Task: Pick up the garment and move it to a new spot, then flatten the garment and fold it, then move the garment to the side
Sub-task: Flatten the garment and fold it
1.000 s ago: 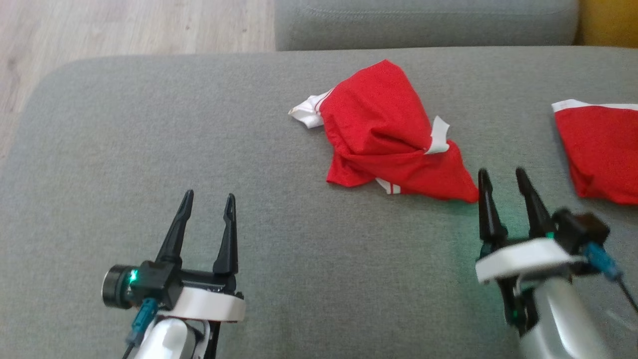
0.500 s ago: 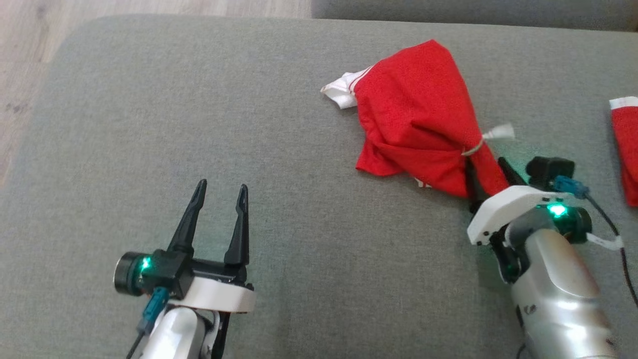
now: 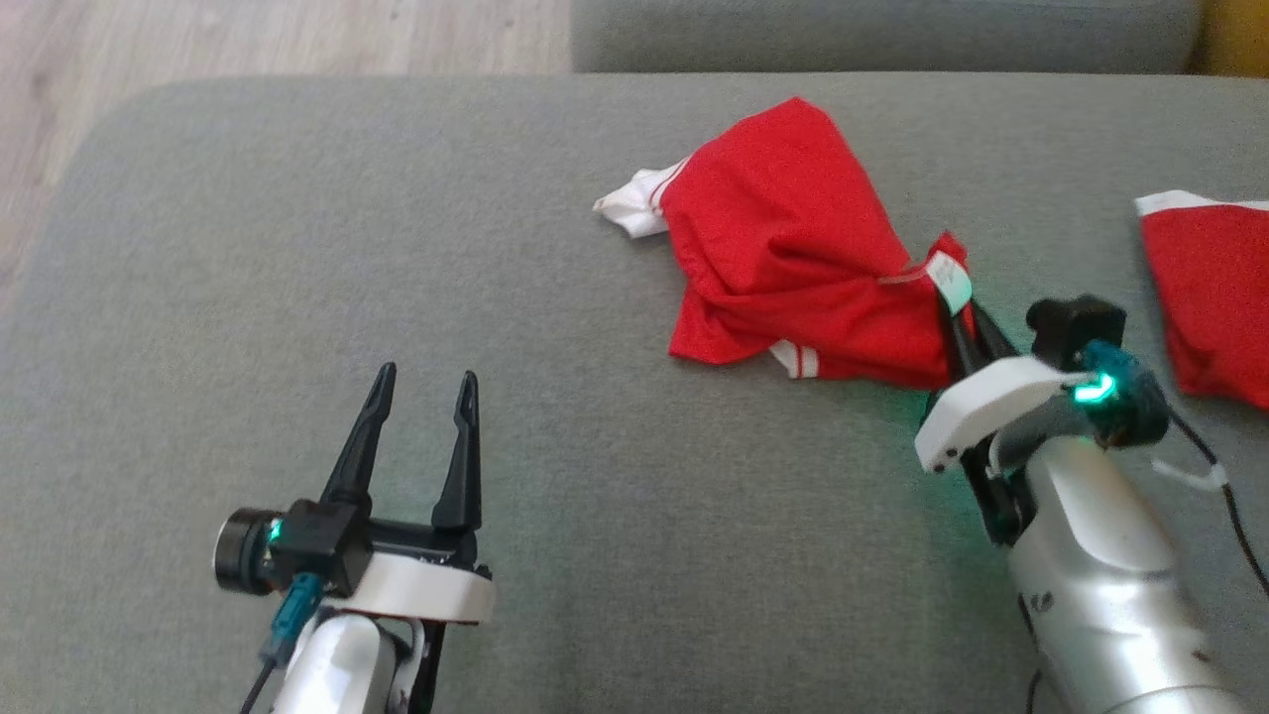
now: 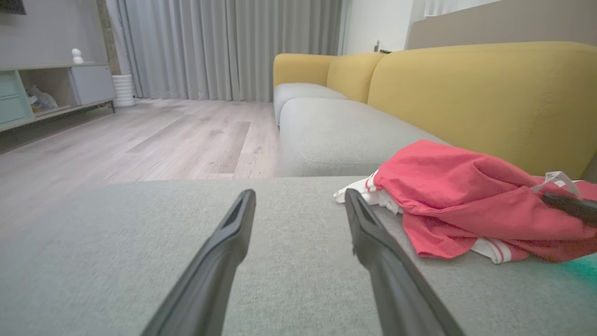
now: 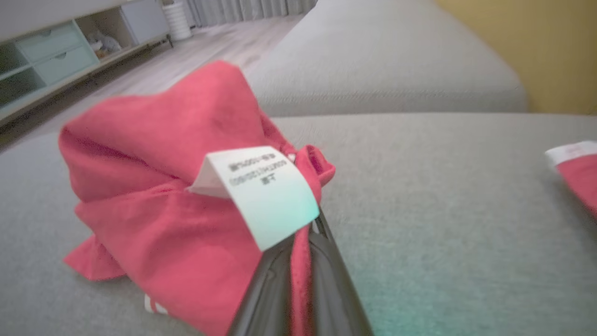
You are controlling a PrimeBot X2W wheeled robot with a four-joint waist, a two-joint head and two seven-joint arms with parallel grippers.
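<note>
Right gripper (image 3: 960, 315) is pinching the red garment (image 3: 783, 248) at its right end, jaws closed tight on cloth beside the white label (image 3: 950, 278). Garment is lying crumpled on the grey sofa cushion (image 3: 347, 248). Left gripper (image 3: 426, 379) is hovering spread wide, empty.

We're looking at a wide grey seat (image 3: 297, 248) w/ a 2nd grey cushion (image 4: 336, 135) beyond it & a yellow backrest (image 4: 489, 93) behind both. Pale wood floor (image 4: 140, 140) runs to long grey curtains (image 4: 224, 46). Near them we see a low shelf unit (image 4: 46, 88) w/ teal drawers (image 5: 60, 58). Light's soft, even.
</note>
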